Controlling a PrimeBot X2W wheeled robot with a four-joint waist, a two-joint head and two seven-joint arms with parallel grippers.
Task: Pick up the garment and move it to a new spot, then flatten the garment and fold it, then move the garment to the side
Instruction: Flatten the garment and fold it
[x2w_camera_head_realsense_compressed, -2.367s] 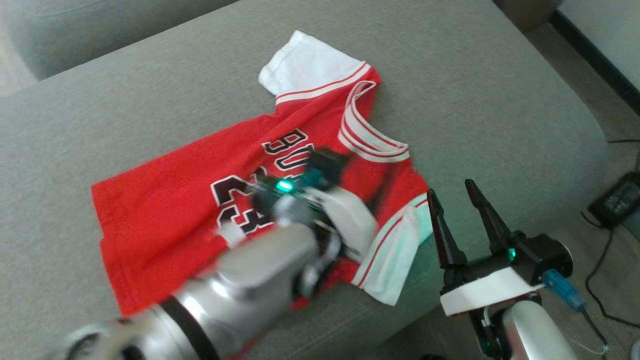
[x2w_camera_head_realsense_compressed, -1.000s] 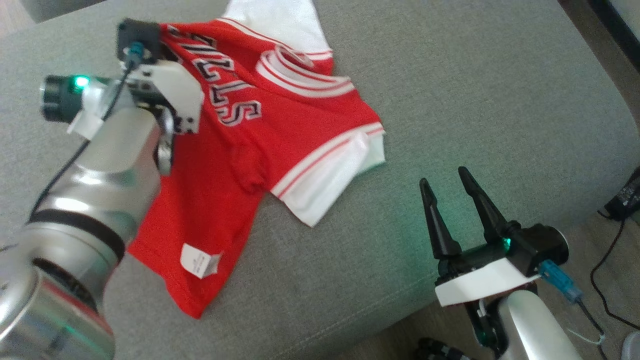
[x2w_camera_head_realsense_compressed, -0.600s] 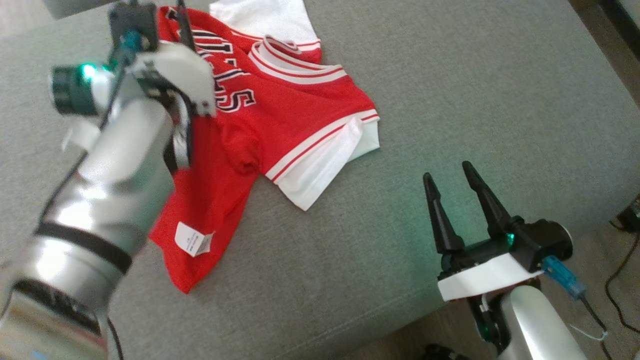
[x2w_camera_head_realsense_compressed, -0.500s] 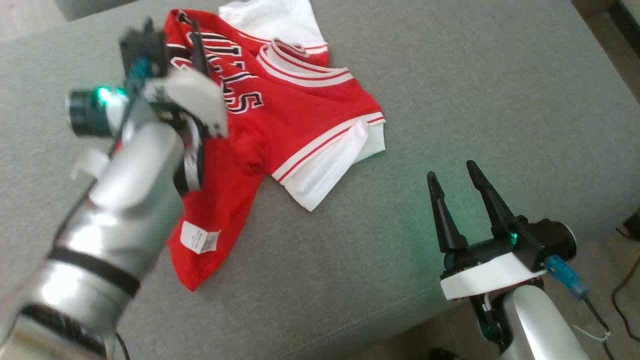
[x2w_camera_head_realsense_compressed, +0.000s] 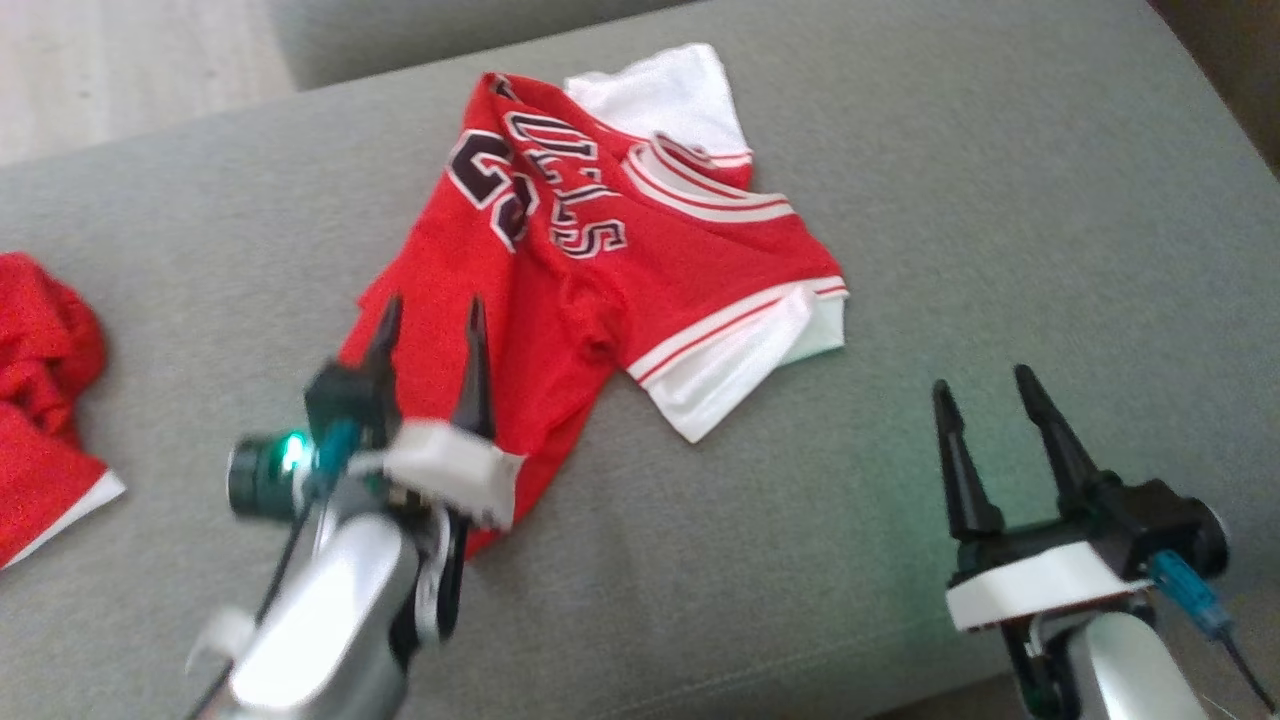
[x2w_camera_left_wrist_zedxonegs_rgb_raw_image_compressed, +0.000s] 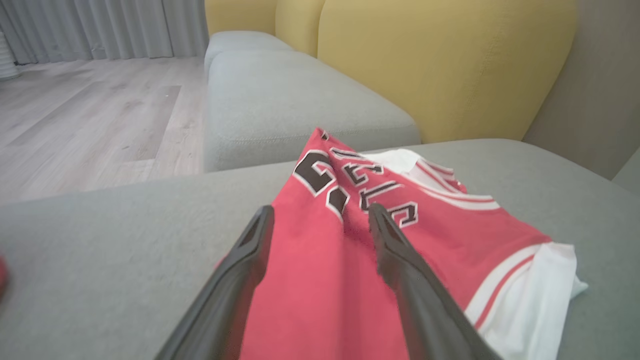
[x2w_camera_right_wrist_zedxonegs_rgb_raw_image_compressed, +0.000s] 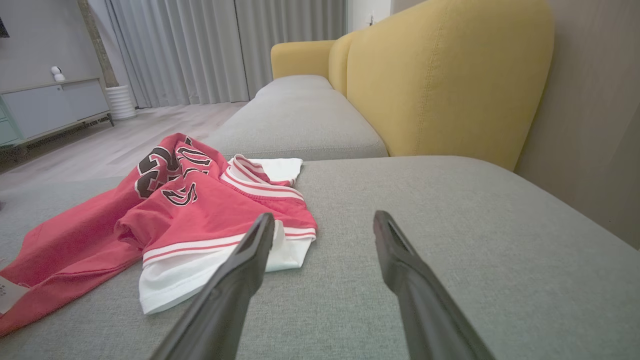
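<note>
The garment (x2w_camera_head_realsense_compressed: 600, 270), a red jersey with white sleeves and dark lettering, lies crumpled and bunched on the grey cushion (x2w_camera_head_realsense_compressed: 950, 220). In the left wrist view the garment (x2w_camera_left_wrist_zedxonegs_rgb_raw_image_compressed: 350, 250) spreads under the dark fingers. My left gripper (x2w_camera_head_realsense_compressed: 430, 315) hovers open over its lower hem with nothing between the fingers. Open and empty, my right gripper (x2w_camera_head_realsense_compressed: 985, 385) stands over bare cushion to the right of the white sleeve (x2w_camera_head_realsense_compressed: 740, 355). From the right wrist view the garment (x2w_camera_right_wrist_zedxonegs_rgb_raw_image_compressed: 165, 210) sits to the left of that gripper (x2w_camera_right_wrist_zedxonegs_rgb_raw_image_compressed: 324, 220).
A second red cloth (x2w_camera_head_realsense_compressed: 40, 380) lies at the left edge of the cushion. A yellow sofa back (x2w_camera_right_wrist_zedxonegs_rgb_raw_image_compressed: 450, 75) rises behind, with another grey cushion (x2w_camera_right_wrist_zedxonegs_rgb_raw_image_compressed: 295, 115) beyond. Wooden floor (x2w_camera_left_wrist_zedxonegs_rgb_raw_image_compressed: 85, 115) lies to the far left.
The left gripper has moved toward the jersey's lower hem, still open. The jersey stays bunched where it was dropped. The camera has shifted. The right gripper stays put.
</note>
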